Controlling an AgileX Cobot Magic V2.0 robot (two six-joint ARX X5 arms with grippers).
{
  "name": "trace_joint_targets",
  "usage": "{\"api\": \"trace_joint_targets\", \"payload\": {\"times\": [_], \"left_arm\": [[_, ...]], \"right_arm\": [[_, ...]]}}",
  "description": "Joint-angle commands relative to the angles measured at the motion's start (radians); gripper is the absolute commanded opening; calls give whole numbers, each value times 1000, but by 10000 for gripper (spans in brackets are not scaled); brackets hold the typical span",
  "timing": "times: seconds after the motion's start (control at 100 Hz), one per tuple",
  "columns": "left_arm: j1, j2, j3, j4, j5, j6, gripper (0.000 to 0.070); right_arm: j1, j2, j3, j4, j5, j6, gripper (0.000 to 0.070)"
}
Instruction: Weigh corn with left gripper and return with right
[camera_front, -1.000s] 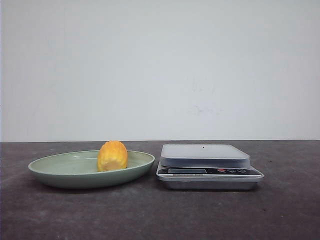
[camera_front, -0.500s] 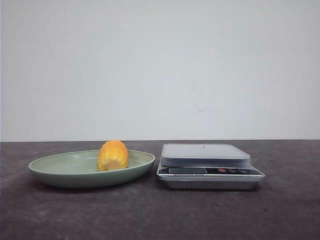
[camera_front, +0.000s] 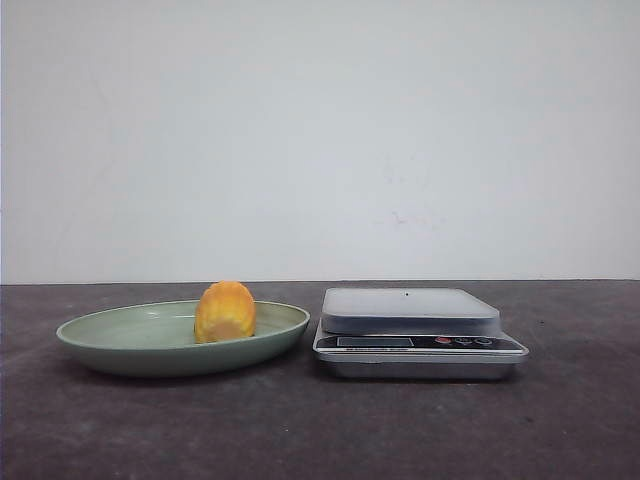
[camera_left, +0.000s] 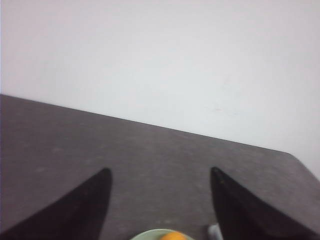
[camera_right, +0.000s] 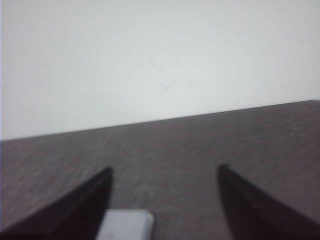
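The corn (camera_front: 225, 312), a stubby yellow-orange cob piece, lies in the green dish (camera_front: 120, 345) at the left of the dark table. A silver kitchen scale (camera_front: 415, 335) with a grey platform stands just right of the dish. Neither gripper shows in the front view. In the left wrist view my left gripper (camera_left: 159, 172) is open and empty, high above the table, with the dish rim (camera_left: 150, 235) and the top of the corn (camera_left: 174, 236) at the frame's edge. In the right wrist view my right gripper (camera_right: 165, 170) is open and empty above a corner of the scale (camera_right: 125, 225).
A plain white wall stands behind the dark table (camera_front: 320, 430). The scale's display and red buttons (camera_front: 443, 341) face the front edge.
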Motion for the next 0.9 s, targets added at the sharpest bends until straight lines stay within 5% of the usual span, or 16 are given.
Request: {"api": "trace_joint_targets", "payload": {"times": [0.0,0.16,0.36,0.89], "left_arm": [[-32,53,53,-6,17,2,427],[-169,216,118,9,-27,36,422],[-343,480,123,80,-195,61,425],[-474,996,123,184,-233,3,431]], "right_arm": [[3,44,40,-7,-38,-17,511],[9,119,105,-37,-91,-25,511],[35,151,123,-44,-91,-34,511],[69,150,124,-47,-89,-30,512]]}}
